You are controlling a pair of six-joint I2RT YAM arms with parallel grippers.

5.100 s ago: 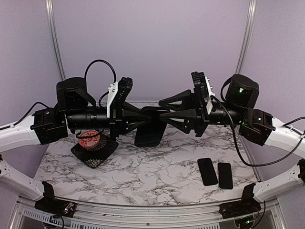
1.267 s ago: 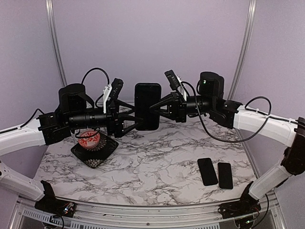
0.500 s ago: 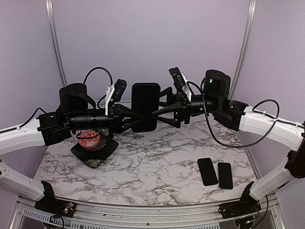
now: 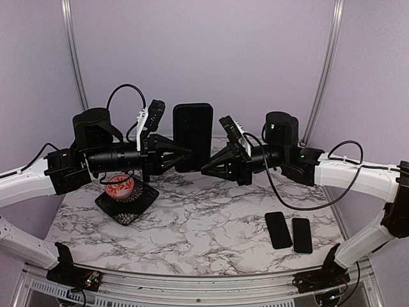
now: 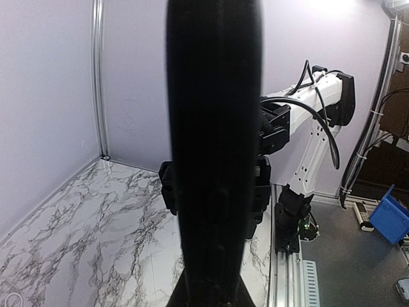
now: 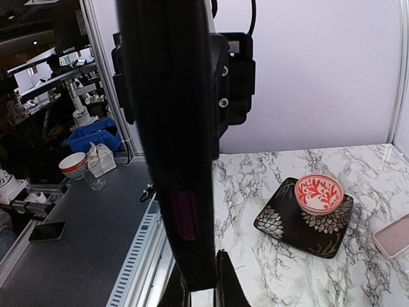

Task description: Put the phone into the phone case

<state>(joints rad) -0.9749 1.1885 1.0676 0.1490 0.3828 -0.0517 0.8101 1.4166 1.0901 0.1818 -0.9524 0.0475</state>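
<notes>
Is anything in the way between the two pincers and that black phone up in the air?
Nothing visible. Only the left pincer grips the phone directly at its lower part, holding it upright above the table.

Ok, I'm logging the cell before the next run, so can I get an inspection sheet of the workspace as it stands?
Surface: marble table, no spills seen.
Job's things: black phone held upright in mid-air; pale flat item, likely the case, lying on the table.
Clutter: dark plate carrying a red bowl; two spare phones side by side, front right.
Grippers: left gripper shut on the phone's lower end, right gripper holding nothing.
Cables: left cable loops above its arm; right cable sags towards the table.
Surroundings: purple walls, metal posts.
</notes>
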